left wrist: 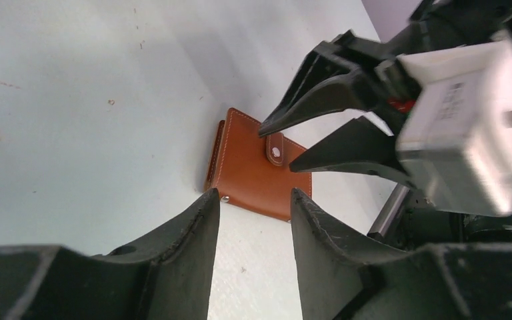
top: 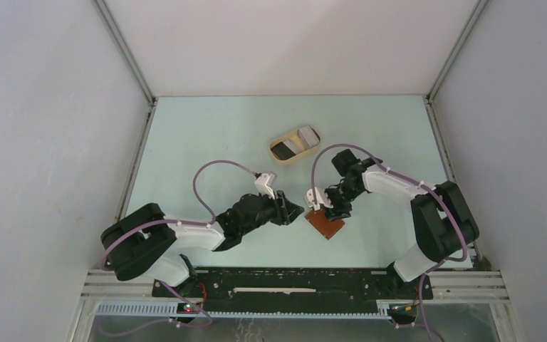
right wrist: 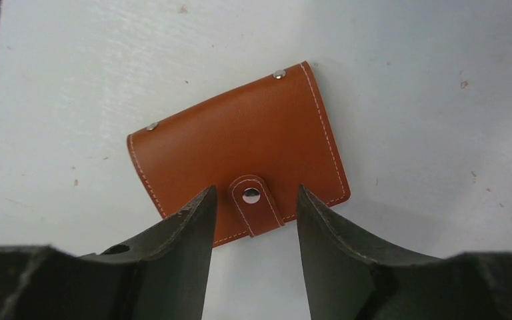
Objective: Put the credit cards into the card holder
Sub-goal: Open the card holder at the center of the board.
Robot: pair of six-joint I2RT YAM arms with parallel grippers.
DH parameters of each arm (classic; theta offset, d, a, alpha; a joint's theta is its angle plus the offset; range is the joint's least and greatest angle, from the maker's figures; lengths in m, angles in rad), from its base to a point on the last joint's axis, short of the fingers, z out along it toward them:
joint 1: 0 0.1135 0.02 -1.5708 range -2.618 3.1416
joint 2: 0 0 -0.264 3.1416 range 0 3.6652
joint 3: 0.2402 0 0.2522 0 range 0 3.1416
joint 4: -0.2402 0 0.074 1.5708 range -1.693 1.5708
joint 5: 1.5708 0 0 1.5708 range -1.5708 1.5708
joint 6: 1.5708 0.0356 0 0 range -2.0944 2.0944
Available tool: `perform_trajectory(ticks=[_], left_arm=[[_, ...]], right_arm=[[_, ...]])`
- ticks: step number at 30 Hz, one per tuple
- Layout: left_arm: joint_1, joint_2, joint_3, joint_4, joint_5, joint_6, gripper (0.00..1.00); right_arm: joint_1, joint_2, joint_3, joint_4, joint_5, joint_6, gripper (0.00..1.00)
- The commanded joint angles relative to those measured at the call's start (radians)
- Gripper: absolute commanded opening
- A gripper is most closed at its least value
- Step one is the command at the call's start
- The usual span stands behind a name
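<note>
The card holder (top: 325, 225) is a reddish-brown leather wallet lying folded on the table, its tab (right wrist: 252, 200) snapped down. My right gripper (top: 332, 209) hovers over its far edge, open, with the tab between the fingertips (right wrist: 255, 190) and nothing held. My left gripper (top: 295, 212) points at the wallet's left side, open and empty (left wrist: 255, 195), just short of the card holder (left wrist: 257, 170). The right gripper (left wrist: 275, 150) also shows above the wallet in the left wrist view. The credit cards, one black (top: 283, 149) and the others grey (top: 305, 135), lie in the tray.
A beige oval tray (top: 273, 147) sits behind the grippers at the middle of the pale green table. White walls with metal frame posts close in the back and both sides. The arm bases stand on a black rail at the near edge.
</note>
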Motion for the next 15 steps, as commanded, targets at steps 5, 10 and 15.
perform_trajectory(ticks=[5,10,15], left_arm=[[-0.001,0.006,-0.015,0.077,-0.016,0.007,0.47],[-0.001,0.006,-0.018,0.082,-0.012,0.005,0.47],[-0.001,0.005,-0.024,0.09,-0.007,-0.006,0.46]], right_arm=[[0.023,0.067,0.032,0.025,0.094,0.013,0.52],[0.04,0.085,0.031,-0.001,0.122,-0.005,0.44],[0.063,0.113,0.031,-0.011,0.152,0.0,0.34]])
